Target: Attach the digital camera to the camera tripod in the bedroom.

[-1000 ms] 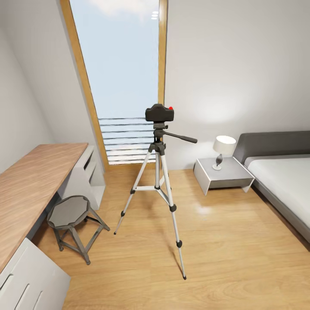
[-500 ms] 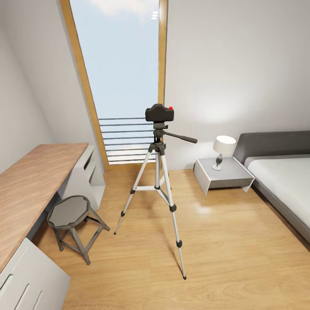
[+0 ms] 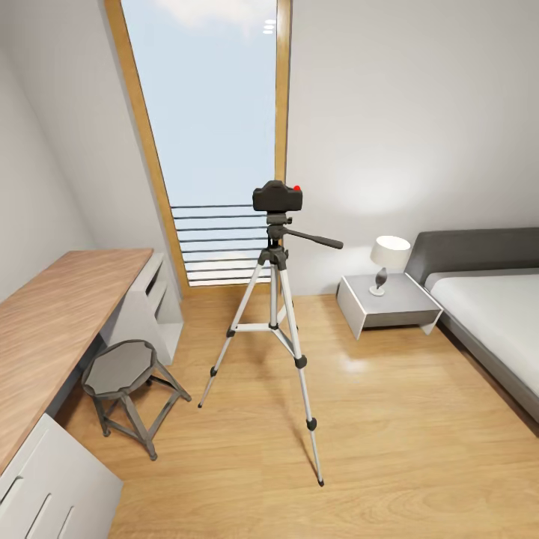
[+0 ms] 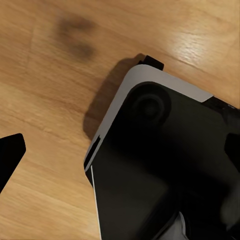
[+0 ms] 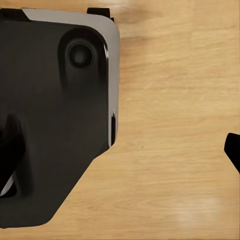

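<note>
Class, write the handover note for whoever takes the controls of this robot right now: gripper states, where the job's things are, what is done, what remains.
Grippers: both wrist views look down at the wood floor and the robot's own base; each shows a dark fingertip at the picture's edge, so open or shut cannot be told. Nothing is visibly held.
Things: the digital camera sits upright on the head of the camera tripod, which stands on the bedroom floor between the stool and the nightstand.
Done: camera appears mounted.
Left: only confirm that it is seated.

The wood floor (image 3: 389, 442) carries the tripod (image 3: 274, 329), a stool (image 3: 123, 385), a nightstand (image 3: 385, 303) and the bed (image 3: 494, 314).
</note>
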